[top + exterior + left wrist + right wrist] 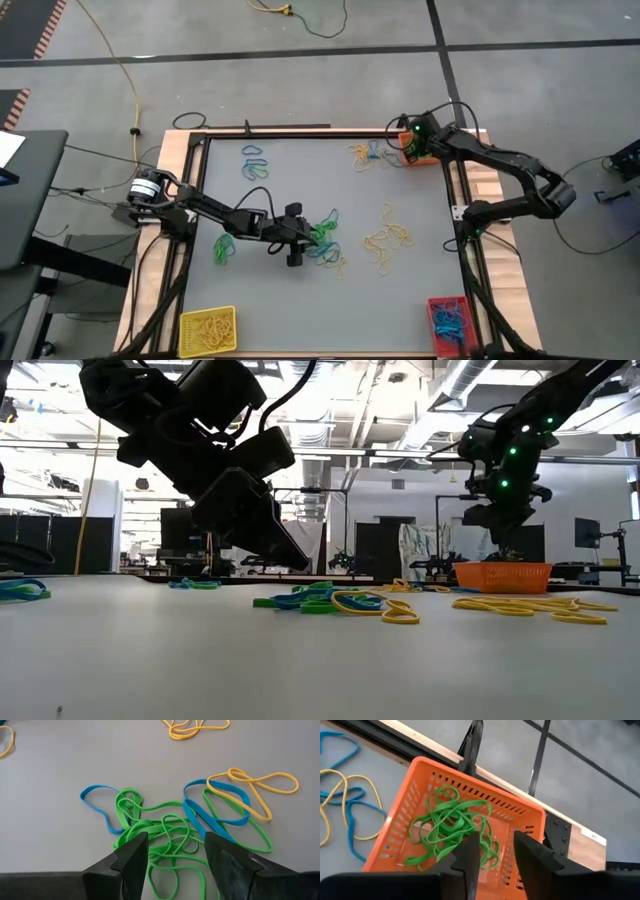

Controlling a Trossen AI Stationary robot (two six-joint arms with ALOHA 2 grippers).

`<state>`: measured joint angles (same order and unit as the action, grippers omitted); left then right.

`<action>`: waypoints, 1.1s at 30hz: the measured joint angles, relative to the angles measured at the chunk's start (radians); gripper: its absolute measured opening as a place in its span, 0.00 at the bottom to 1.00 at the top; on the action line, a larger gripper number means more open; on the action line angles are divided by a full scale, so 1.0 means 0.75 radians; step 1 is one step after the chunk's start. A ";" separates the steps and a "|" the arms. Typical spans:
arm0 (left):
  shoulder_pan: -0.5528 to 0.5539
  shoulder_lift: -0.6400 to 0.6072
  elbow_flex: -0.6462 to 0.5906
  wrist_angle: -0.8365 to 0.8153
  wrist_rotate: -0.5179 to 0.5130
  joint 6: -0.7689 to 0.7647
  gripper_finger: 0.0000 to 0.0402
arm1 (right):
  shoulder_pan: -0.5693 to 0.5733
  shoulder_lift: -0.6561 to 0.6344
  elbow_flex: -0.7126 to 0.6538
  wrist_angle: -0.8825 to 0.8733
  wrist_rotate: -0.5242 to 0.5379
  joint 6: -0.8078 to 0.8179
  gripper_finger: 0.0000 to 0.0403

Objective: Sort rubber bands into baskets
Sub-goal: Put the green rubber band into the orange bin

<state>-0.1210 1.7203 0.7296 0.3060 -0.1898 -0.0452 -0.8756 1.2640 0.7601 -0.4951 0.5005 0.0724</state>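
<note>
From overhead I have my left gripper (303,238) low over the middle of the grey table (300,190), its fingers (131,862) spread apart and straddling a tangle of green rubber bands (160,837) without pinching any of them. Blue bands (212,815) and a yellow band (255,787) are mixed in with that tangle. In the level view the gripper hangs just above the table surface beside this pile.

My right gripper (495,852) sits over the orange basket (418,150) at the table's far right corner. Its jaws are parted with nothing between them, and a heap of green bands (452,827) lies loose in the basket directly below.

More bands are scattered on the table: a yellow cluster (388,238) right of centre, a mixed yellow and blue bunch (366,154) just beside the orange basket, a few blue and green loops (255,162) toward the far left, and green ones (223,246) under my left arm.

The yellow basket (207,331) at the near left corner holds yellow bands; the red basket (451,322) at the near right corner holds blue ones.

I can read no brand, label or writing anywhere.
</note>
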 joint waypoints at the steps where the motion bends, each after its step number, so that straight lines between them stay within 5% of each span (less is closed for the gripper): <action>1: 0.000 0.000 0.000 0.000 0.000 -0.001 0.46 | 0.006 0.000 0.000 0.004 -0.027 0.000 0.39; 15: 0.000 0.000 0.000 0.000 0.000 0.001 0.46 | 0.337 0.000 0.001 0.153 -0.678 -0.026 0.39; 33: 0.000 0.000 0.000 0.000 0.000 -0.005 0.46 | 1.091 0.029 0.003 0.603 -0.706 -0.123 0.39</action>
<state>-0.1207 1.7203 0.7296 0.3061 -0.1898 -0.0490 -0.0571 1.2856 0.7620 -0.0427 -0.0290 -0.0195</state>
